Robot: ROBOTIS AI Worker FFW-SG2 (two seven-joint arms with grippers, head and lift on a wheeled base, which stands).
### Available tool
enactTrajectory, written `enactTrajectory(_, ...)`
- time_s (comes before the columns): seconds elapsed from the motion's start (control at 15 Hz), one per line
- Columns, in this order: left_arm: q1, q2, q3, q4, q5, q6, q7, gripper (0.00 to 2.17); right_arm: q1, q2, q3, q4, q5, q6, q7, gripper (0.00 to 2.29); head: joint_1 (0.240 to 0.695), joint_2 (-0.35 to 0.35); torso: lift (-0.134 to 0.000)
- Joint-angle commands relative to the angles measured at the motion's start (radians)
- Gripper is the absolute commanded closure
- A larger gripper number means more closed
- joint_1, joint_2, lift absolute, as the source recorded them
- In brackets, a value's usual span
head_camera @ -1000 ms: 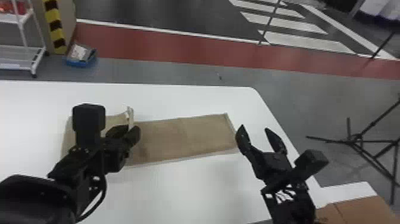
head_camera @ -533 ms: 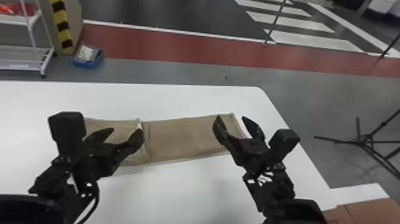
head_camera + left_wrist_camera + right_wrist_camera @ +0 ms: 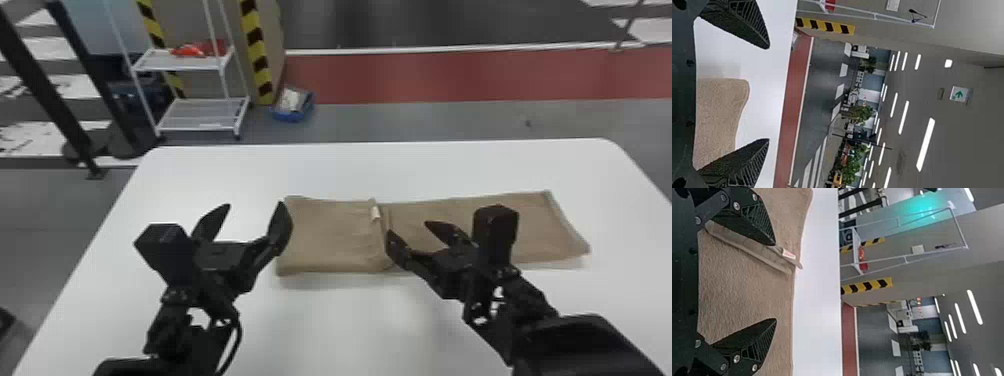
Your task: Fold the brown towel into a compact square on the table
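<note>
One brown towel [image 3: 540, 225], laid as a long strip across the centre and right of the head view, flat on the white table [image 3: 210, 185]. Its left portion is a folded flap [image 3: 325, 235], ending in a raised edge near mid-strip; a small pale label [image 3: 375, 213] sits at that edge. The flap presumably lies so because one end has been turned inward, to shorten the strip towards a square; the right portion extends unturned to its hemmed end.

Two grippers, both empty. Left gripper [image 3: 254, 205]: left of centre in the frame, beside the towel's left end, fingers well apart. The placement would suit steadying or taking up that end. Right gripper [image 3: 409, 228]: right of centre, above the strip, one fingertip near the flap's edge, jaws spread; the right wrist view has cloth between and beyond the fingers, none of it pinched. Contact with the cloth cannot be told.

Condition: partly folded, in judgement past the halfway mark. Outstanding: probably one more turn, bringing the two portions together. Handling note: soft, limp cloth; a shallow grip may catch only the upper layer and pull the flap askew.
</note>
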Motion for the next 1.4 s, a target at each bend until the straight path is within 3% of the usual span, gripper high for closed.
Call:
enactTrajectory(0.0, 0.010, 0.007, 0.004, 0.016, -0.006, -0.004, -0.011, 0.03, -0.038, 0.017, 0.049, 0.053, 0.033, -0.008, -0.014, 0.29, 0.695, 0.144, -0.123)
enactTrajectory(0.07, 0.007, 0.007, 0.004, 0.031, -0.006, -0.007, -0.023, 0.03, -0.047, 0.017, 0.062, 0.061, 0.049, -0.004, -0.020, 0.32, 0.695, 0.177, -0.123)
enactTrajectory(0.33, 0.001, 0.013, 0.004, 0.051, -0.006, -0.007, -0.038, 0.03, -0.049, 0.017, 0.074, 0.066, 0.089, -0.011, -0.112, 0.32, 0.695, 0.185, -0.123)
enactTrajectory(1.33, -0.058, 0.020, -0.009, 0.139, 0.005, -0.004, -0.101, 0.03, -0.100, 0.017, 0.094, 0.092, 0.070, 0.038, -0.104, 0.59, 0.695, 0.168, -0.123)
